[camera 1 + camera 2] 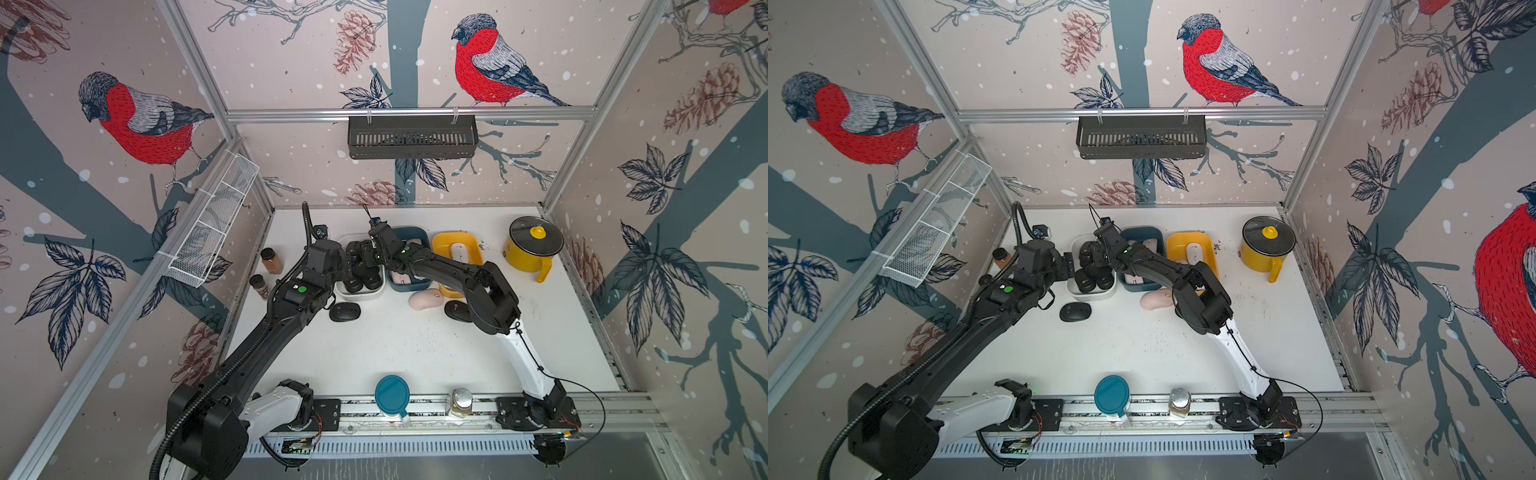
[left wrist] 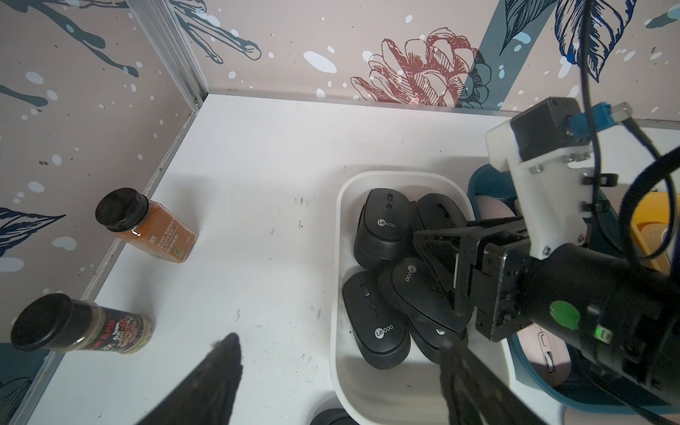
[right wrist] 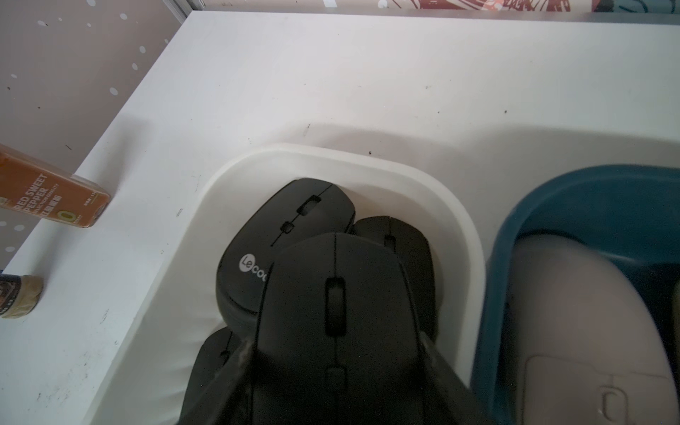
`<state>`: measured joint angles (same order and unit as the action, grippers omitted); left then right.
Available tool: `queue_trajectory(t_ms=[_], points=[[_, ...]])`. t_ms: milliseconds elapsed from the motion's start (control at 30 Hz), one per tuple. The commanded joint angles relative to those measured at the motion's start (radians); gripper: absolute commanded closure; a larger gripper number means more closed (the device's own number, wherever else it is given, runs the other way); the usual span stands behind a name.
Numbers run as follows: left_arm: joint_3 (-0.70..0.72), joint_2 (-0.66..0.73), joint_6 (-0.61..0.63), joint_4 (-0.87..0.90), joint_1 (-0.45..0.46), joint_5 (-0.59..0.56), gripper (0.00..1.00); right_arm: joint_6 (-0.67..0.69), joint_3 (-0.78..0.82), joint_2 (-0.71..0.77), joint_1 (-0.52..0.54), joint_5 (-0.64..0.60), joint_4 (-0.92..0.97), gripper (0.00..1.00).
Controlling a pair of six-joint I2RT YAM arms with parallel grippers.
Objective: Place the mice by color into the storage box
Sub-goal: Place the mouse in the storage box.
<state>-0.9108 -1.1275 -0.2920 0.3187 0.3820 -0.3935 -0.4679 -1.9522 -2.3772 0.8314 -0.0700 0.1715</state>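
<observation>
Speckled white tabletop point(image 1: 395, 353); bullfinch-papered walls point(image 1: 291, 62)

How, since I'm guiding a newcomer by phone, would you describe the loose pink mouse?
On the white table, find the blue bin, middle of three at the back. Just in front of it lies the pink mouse; the two loose mice flanking it are black.
</observation>
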Motion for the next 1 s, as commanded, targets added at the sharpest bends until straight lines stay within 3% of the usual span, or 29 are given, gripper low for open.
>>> queue_trajectory(t_ms=[0,267,633,733,967], points=[[-0.001,0.000,0.000,-0.030,-0.002,-0.007,0.17,0.004,-0.011,-0.008,-0.003,0.006,-0.008,0.40],[-0.002,-0.005,0.000,-0.029,-0.005,-0.002,0.17,-0.002,-0.013,-0.008,-0.005,0.006,-0.016,0.28],[-0.002,-0.003,0.000,-0.029,-0.008,-0.001,0.17,0.047,0.006,0.104,0.021,-0.016,-0.021,0.27],[-0.002,-0.005,0.002,-0.030,-0.008,-0.006,0.17,0.057,0.082,0.186,0.040,-0.046,-0.050,0.27],[-0.001,-0.016,0.001,-0.029,-0.008,-0.015,0.17,0.025,0.452,0.459,0.058,-0.044,-0.202,0.27]])
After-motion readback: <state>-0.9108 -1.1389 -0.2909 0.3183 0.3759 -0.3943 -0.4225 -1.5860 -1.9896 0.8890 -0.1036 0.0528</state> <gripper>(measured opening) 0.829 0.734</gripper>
